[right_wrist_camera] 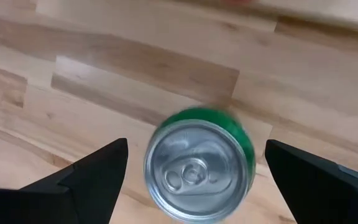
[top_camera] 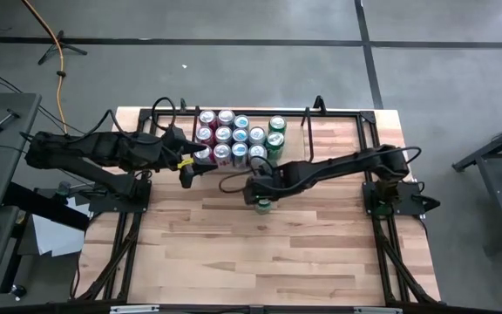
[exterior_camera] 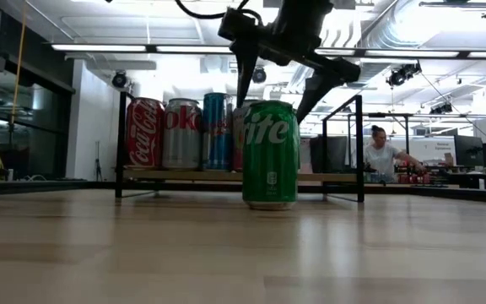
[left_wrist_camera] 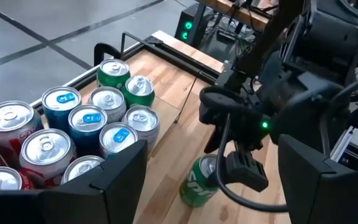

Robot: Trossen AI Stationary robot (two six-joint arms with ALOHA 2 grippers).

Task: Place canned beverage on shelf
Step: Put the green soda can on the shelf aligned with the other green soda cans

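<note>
While the right gripper [right_wrist_camera: 191, 180] hangs wide open, empty, above the green Sprite can [right_wrist_camera: 199, 165], frame centre | lower squarely, then close.

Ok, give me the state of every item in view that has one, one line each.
green can: upright on the table in front of the shelf, not held.
right hand: open, directly above the green can, fingers either side of its top.
left hand: open, empty, beside the shelf's left end.
shelf: partly filled, with free room at its right end.
shelved cans: upright, tightly grouped.
</note>
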